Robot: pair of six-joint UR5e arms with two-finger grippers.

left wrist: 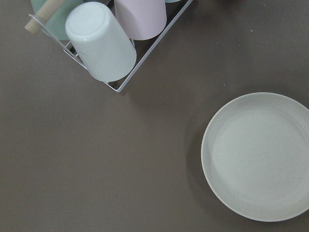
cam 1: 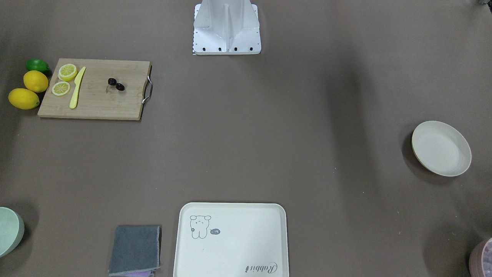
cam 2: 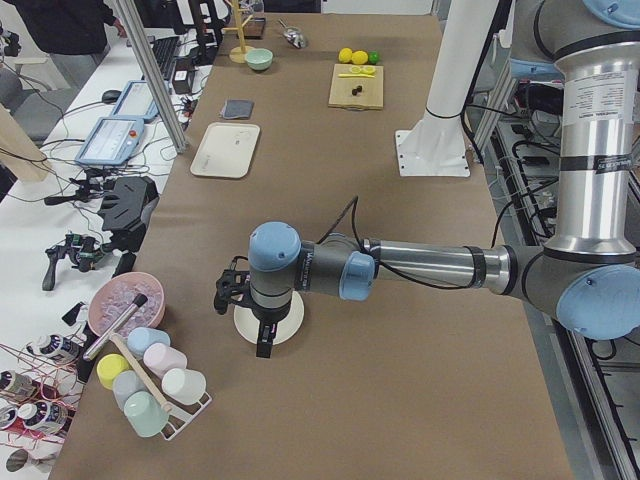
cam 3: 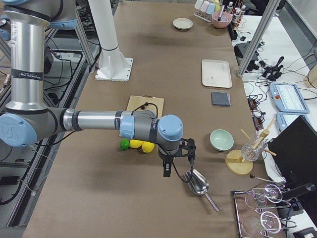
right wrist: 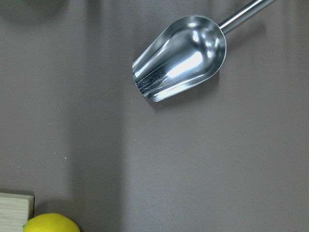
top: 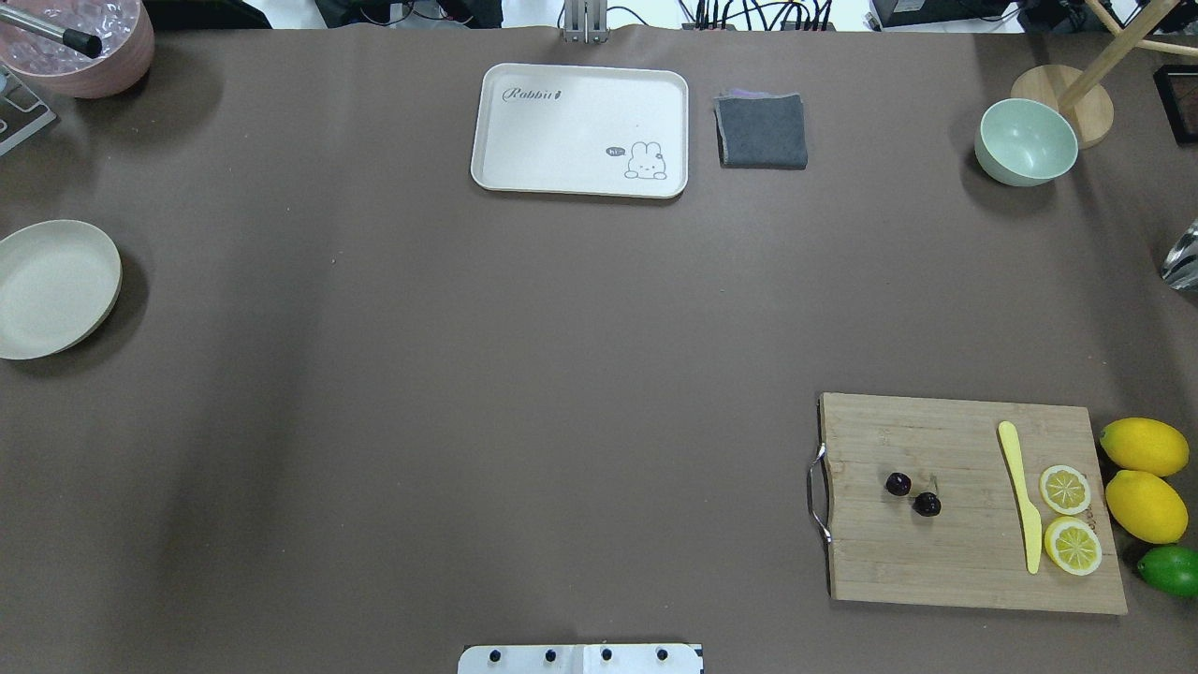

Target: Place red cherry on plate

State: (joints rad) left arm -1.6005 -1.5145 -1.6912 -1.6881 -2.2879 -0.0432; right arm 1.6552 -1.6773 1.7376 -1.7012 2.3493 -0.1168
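Brown sheeting covers the whole surface, and both arms are parked at its opposite ends.

1. Target location. I find the red cherry (top: 913,494) lying on the wooden cutting board (top: 964,562), on the robot's right side, in the half of the board nearer its metal handle. It is clear of the yellow plastic knife (top: 1020,496).
2. Axis. The two fruits lie on a shallow diagonal in the overhead view, about midway between the board's long sides. The stems are too thin to trace there.
3. Destination. The plate (top: 56,285) sits at the far left edge, well apart from the board and with nothing in it.
4. Nearer arm. The right hand (cam 3: 167,170) hangs past the lemons (top: 1144,446), near a steel scoop (right wrist: 183,55). From it, the cherry lies back toward the surface's centre, beyond the lemons. I judge this arm the one to pick. The left hand (cam 2: 262,340) hangs above the plate, with the full length of the surface between it and the fruit.
5. Hand state. Each hand shows only in a side view, so I cannot tell how far either is open, but both hold nothing.
6. Writing. The cream tray (top: 580,94) carries "Rabbit" in script and a small bubble that appears to read "hi". A faint mark on the board is illegible.
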